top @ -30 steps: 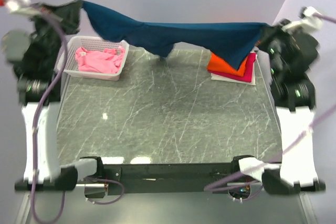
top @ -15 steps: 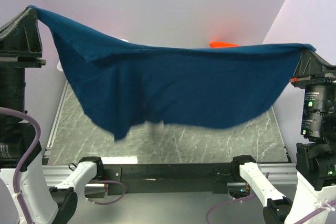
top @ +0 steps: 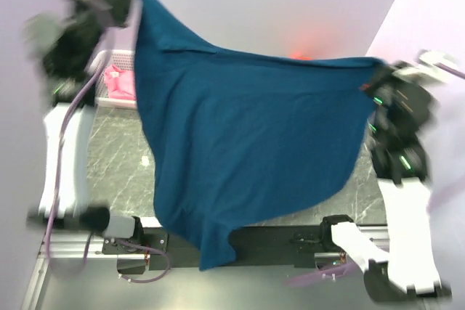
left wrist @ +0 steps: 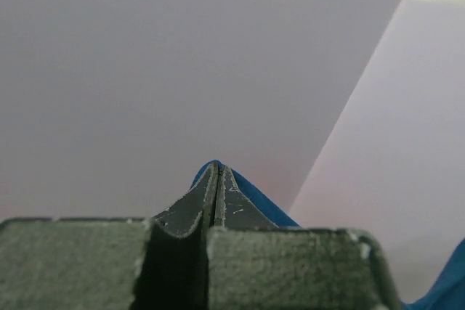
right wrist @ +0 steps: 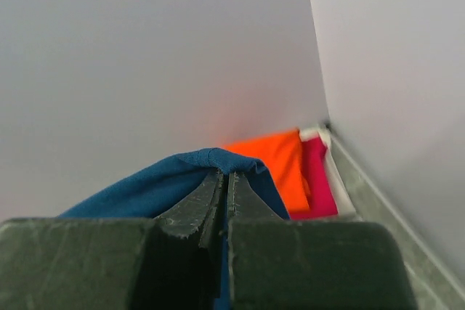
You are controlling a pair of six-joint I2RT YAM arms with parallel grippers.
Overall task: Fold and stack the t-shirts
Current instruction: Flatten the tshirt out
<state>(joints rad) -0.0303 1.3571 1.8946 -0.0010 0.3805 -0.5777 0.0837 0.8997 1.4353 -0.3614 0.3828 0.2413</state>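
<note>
The big navy t-shirt (top: 240,143) is held up in the air by two corners. One corner is pinched tight in the left tool (left wrist: 218,170), seen at the upper left of the top view. The other corner is pinched tight in the right tool (right wrist: 226,176), seen at the middle right.

Half a second ago the shirt was stretched wide and almost level. Now the two corners have been brought nearer together. The cloth hangs on a slant, and its long tip drops past the near edge of the worktop (top: 116,157) at the bottom middle. Both arms are blurred, so a swing is likely being made.

The shirt has been opened out but not laid down, so no fold has been made yet. The pink t-shirt (top: 116,81) is left in the basket (top: 123,54). The orange t-shirt (right wrist: 280,159) and the magenta t-shirt (right wrist: 317,179) are stacked at the far right.
</note>
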